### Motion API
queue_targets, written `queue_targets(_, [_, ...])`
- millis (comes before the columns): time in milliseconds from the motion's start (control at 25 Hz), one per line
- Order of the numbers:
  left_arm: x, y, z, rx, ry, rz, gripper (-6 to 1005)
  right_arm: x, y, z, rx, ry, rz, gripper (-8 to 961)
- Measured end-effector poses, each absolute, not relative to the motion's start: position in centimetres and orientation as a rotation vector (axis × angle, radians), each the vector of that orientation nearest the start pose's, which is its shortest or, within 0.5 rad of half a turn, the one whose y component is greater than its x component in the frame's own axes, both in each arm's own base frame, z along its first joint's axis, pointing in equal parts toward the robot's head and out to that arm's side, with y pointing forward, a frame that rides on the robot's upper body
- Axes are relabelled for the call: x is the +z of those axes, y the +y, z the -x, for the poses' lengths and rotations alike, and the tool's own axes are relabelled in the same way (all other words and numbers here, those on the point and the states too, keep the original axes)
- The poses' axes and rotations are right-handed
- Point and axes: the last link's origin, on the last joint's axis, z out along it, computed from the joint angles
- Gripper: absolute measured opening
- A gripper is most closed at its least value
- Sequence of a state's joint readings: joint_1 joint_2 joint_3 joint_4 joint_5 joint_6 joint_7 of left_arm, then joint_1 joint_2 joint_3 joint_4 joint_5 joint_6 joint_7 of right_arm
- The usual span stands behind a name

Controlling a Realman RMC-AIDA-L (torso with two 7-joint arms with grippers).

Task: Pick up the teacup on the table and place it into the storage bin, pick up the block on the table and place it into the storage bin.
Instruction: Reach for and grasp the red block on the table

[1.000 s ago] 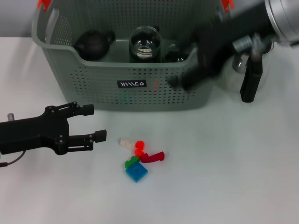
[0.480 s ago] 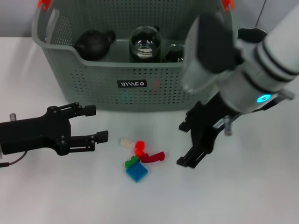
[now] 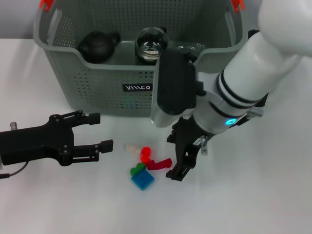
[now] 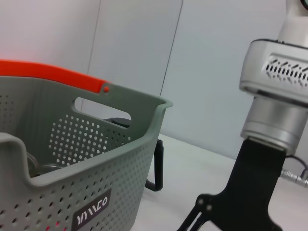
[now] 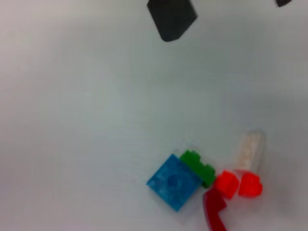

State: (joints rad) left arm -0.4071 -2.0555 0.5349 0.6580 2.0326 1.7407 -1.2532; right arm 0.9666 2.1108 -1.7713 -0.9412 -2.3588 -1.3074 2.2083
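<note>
The right gripper [image 3: 178,152] hangs with fingers apart just beside the blocks [image 3: 145,166] at their 3 o'clock — the basket [image 3: 97,85] stands at 12. The left gripper [image 3: 97,131], spread wide, waits at 9.

A plain white bench [image 3: 273,204] fills the head view, evenly lit. Behind its far edge stands a pale grey panelled wall [image 4: 144,53] with vertical seams.

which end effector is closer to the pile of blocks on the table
Right. The right end effector hangs just beside the blocks, on their right, open. The left end effector sits farther off to their left, open too.
</note>
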Motion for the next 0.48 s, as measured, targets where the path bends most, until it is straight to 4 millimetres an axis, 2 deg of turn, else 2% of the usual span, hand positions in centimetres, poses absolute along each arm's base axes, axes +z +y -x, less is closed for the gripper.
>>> queue_targets(480, [2.6, 28.3, 29.8, -0.811, -0.599, 2.672, 862, -13.8, 35.5, -11.3, -0.644, 0.003, 2.975, 872])
